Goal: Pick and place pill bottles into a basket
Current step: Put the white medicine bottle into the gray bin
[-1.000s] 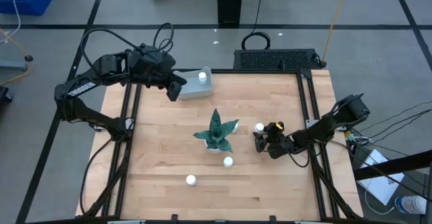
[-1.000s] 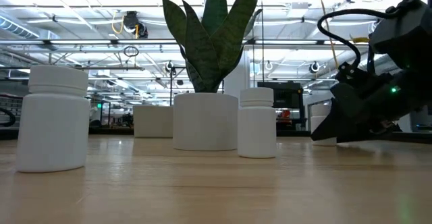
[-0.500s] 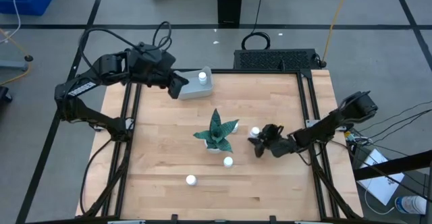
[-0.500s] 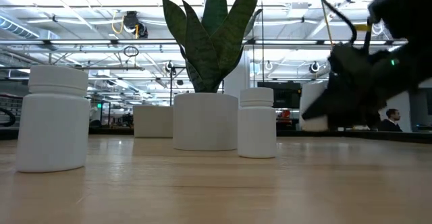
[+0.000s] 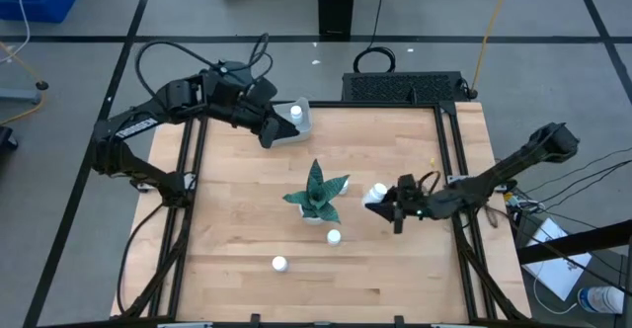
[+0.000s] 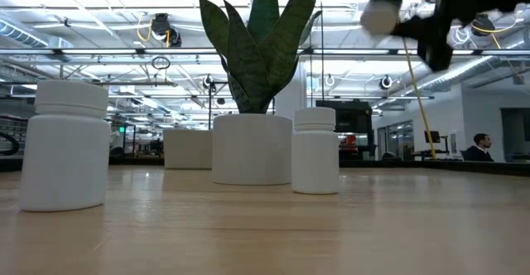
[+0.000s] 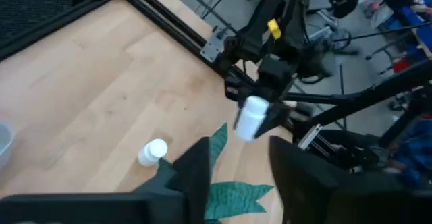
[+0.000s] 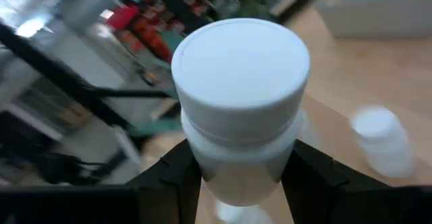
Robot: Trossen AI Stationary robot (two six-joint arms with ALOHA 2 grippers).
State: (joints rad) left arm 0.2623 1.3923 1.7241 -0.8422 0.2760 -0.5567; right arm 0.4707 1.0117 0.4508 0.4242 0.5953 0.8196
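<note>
R gripper, 3 o'clock of plant, clamped on small white round-capped plastic pill bottle: light, hard, slippery; grab body under cap. L gripper jaws apart.

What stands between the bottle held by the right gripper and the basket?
In the high view, only bare table lies between the held bottle and the basket; the plant stands just beside that line.

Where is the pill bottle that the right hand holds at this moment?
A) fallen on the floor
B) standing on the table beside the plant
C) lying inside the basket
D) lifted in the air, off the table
D: the right hand grips the bottle, and the low view shows it high above the table.
</note>
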